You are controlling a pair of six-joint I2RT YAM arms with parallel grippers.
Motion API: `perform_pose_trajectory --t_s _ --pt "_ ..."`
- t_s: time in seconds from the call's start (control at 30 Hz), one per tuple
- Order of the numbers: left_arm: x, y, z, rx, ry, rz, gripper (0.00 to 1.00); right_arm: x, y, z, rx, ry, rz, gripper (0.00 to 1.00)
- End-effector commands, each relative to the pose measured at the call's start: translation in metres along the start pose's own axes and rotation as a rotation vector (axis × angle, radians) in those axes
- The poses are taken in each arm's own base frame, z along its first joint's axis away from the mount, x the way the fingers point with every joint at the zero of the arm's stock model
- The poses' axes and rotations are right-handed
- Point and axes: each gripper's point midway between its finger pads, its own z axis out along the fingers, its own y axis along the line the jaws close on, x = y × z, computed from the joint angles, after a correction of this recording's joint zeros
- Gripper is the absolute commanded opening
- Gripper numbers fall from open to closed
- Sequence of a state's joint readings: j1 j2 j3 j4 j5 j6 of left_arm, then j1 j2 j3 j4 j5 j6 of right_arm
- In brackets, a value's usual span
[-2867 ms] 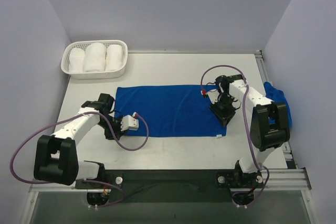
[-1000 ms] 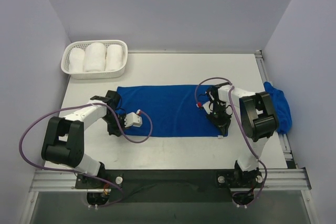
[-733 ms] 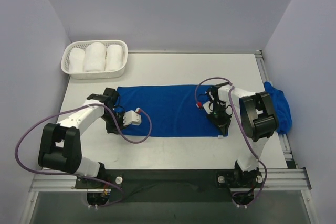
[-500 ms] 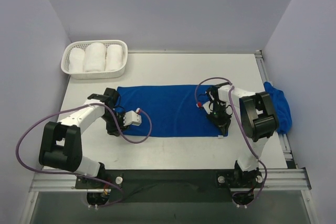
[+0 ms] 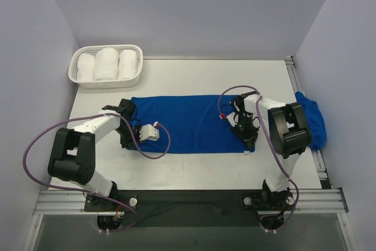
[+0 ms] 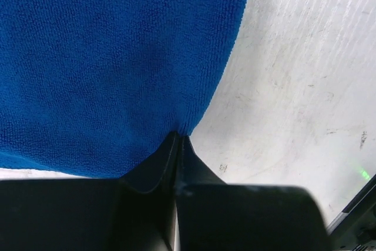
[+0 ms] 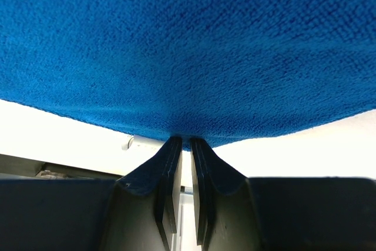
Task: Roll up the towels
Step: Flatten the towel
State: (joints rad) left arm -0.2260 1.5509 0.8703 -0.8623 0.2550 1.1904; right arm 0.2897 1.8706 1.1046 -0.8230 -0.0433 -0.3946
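Note:
One blue towel [image 5: 188, 123] lies flat as a long strip across the middle of the table. My left gripper [image 5: 126, 140] sits at its near left corner. In the left wrist view the gripper [image 6: 179, 136] is shut on the towel [image 6: 106, 57] edge. My right gripper [image 5: 249, 138] sits at the near right corner. In the right wrist view the gripper [image 7: 185, 140] pinches the towel [image 7: 188, 45] edge, its jaws almost together. A second blue towel [image 5: 315, 120] lies bundled at the table's right side, partly behind the right arm.
A white basket [image 5: 75, 73] with three white towel rolls [image 5: 106, 63] stands at the back left. The white table [image 5: 200, 77] has grey walls on three sides. A metal rail [image 5: 291, 72] runs along its right edge. Purple cables loop beside both arms.
Both grippers have settled onto the towel's near corners since the oldest frame. Over the last second only the left arm's elbow shifts slightly; the towel lies the same.

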Motion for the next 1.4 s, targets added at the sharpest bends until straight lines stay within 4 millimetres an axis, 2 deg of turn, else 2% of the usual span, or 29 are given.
perform_pose_trajectory --t_s 0.0,0.13,0.4,0.5,0.67,0.77,0.9,1.0,1.03,1.13,1.27,1.33,1.37 --pt "0.006 0.010 0.002 -0.020 0.034 0.016 0.00 0.005 -0.002 -0.006 -0.003 0.037 -0.010 0.14" --pt "-0.001 0.009 -0.008 -0.002 0.013 0.031 0.00 0.004 -0.003 -0.007 -0.004 0.034 -0.010 0.14" --pt "-0.031 -0.001 -0.042 0.134 -0.075 -0.004 0.00 0.006 -0.005 -0.006 -0.002 0.035 -0.009 0.14" --pt "-0.029 -0.008 -0.036 0.225 -0.051 -0.042 0.00 0.006 -0.007 -0.007 -0.002 0.034 -0.004 0.14" --pt "-0.008 -0.014 -0.013 0.354 0.035 -0.130 0.00 0.008 -0.007 -0.008 -0.002 0.036 -0.003 0.14" --pt "0.003 -0.010 -0.004 0.372 0.044 -0.174 0.00 0.009 -0.008 -0.008 -0.003 0.037 -0.003 0.14" --pt "0.010 0.005 0.002 0.307 0.031 -0.217 0.00 0.011 -0.007 -0.005 -0.008 0.049 -0.009 0.13" --pt "0.011 0.011 0.004 0.252 0.013 -0.213 0.17 0.011 -0.006 -0.004 -0.011 0.051 -0.009 0.13" --pt "0.011 0.011 0.003 0.243 0.006 -0.212 0.31 0.011 -0.006 -0.003 -0.012 0.052 -0.006 0.13" --pt "0.008 0.011 -0.006 0.197 -0.037 -0.211 0.43 0.010 -0.005 -0.004 -0.016 0.044 -0.004 0.13" --pt "0.002 0.027 -0.042 0.069 -0.150 -0.266 0.45 0.009 -0.002 -0.007 -0.022 0.026 0.001 0.13" --pt "0.000 0.028 -0.051 0.040 -0.186 -0.286 0.45 0.011 0.000 -0.008 -0.025 0.021 -0.001 0.13" --pt "0.009 0.031 -0.058 -0.003 -0.196 -0.319 0.45 0.014 0.001 -0.008 -0.027 0.025 -0.001 0.13"
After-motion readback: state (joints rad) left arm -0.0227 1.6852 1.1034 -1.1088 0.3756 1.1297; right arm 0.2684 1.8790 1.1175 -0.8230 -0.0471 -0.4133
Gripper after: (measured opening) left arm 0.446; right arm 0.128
